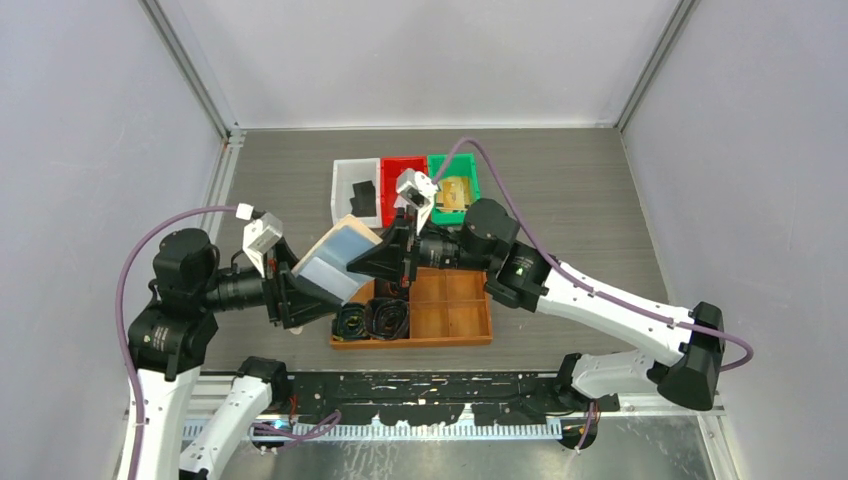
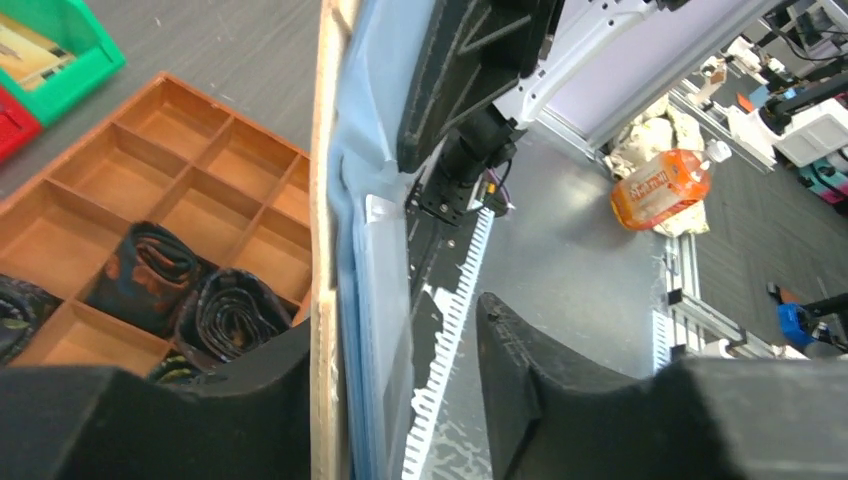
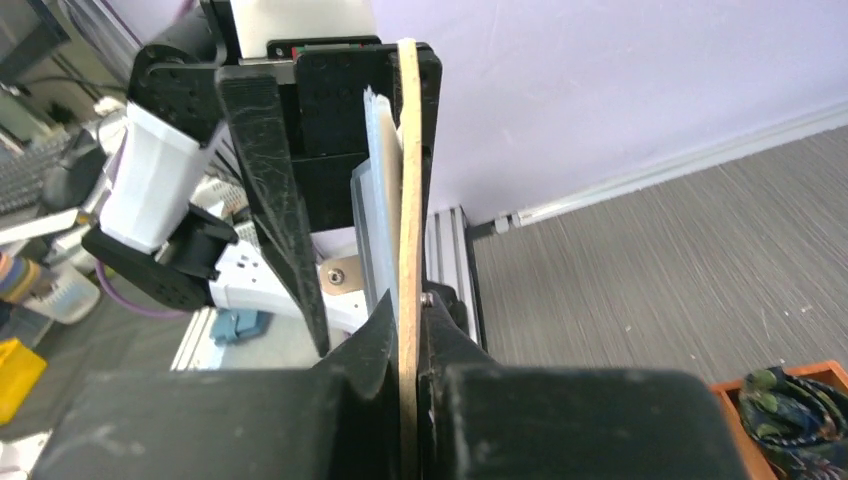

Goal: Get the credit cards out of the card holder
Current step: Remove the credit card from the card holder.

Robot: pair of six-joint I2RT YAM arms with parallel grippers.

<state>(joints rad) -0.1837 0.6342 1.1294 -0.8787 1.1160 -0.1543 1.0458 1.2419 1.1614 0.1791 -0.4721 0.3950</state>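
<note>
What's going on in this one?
Both arms have the tan card holder up off the table, near the wooden divided tray. The right hand is pinched on the edge of the tan cover. The left hand is open around the holder, with the cover against one finger and the blue pockets clear of the other. Gold cards lie in the green bin. No card can be seen being pulled out at this moment.
</note>
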